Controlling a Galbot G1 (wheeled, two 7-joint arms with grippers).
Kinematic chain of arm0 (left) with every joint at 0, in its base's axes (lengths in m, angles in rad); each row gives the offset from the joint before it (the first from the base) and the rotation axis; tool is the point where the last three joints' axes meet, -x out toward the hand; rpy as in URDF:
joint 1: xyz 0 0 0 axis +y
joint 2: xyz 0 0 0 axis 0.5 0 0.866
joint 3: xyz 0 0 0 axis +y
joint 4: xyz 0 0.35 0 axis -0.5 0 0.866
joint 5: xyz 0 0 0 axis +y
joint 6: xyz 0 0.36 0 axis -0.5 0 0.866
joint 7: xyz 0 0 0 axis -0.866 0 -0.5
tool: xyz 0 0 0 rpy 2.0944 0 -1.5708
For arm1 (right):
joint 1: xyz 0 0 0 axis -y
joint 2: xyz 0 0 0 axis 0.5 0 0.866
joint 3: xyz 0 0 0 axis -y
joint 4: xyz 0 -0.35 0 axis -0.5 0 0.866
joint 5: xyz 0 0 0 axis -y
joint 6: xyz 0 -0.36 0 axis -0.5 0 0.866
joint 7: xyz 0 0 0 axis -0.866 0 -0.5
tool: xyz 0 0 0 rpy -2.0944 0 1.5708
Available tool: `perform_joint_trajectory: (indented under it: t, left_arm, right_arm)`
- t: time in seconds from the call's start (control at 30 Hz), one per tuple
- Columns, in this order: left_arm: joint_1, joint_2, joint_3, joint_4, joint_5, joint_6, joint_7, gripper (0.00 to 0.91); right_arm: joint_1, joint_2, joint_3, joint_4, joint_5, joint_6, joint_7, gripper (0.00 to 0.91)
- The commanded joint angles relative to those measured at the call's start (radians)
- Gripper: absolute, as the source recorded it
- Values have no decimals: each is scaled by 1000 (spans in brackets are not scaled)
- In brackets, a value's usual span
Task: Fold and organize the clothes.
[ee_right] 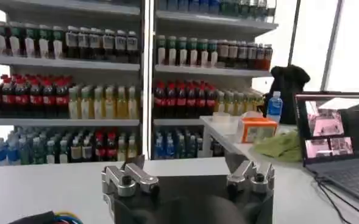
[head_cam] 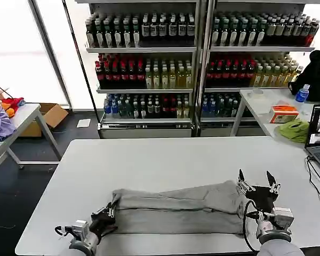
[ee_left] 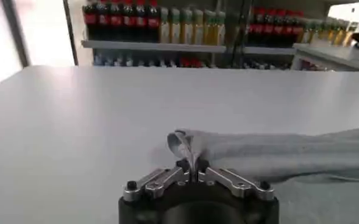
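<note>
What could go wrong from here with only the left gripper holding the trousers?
The left gripper pinches just a thin corner of the grey trousers, so it may slip out if pulled. The right gripper hangs open above the other end; a one-sided pull could drag the fold crooked, toward the table edge.

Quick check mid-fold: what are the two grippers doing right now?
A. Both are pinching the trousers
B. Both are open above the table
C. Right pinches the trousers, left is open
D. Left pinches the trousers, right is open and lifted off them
D: the left gripper is shut on the grey trouser edge, while the right gripper is open, fingers pointing up off the cloth.
</note>
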Motion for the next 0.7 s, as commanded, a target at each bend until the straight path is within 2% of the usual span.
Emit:
perform_joint_trajectory:
  t: [0.03, 0.17, 0.33, 0.43, 0.53, 0.7]
  left_arm:
    - [-29, 272, -388, 50, -184, -14, 3, 0]
    - [-42, 386, -530, 161, -204, -23, 15, 0]
    - [-79, 495, -589, 240, -200, -23, 30, 0]
    - [-98, 493, -564, 202, -172, -12, 32, 0]
    - [-103, 449, -510, 124, -127, -2, 32, 0]
    - [-95, 377, -333, 3, -72, 24, 14, 0]
  right_arm:
    - [21, 0, -5, -8, 0, 1, 2, 907]
    - [42, 1, -27, -16, -1, -6, 2, 907]
    - [67, 3, -38, -26, -1, -19, 6, 907]
    - [68, 5, -38, -27, 0, -20, 7, 907]
    - [57, 5, -27, -25, 2, -18, 7, 907]
    - [27, 1, 2, -21, 10, -9, 9, 907]
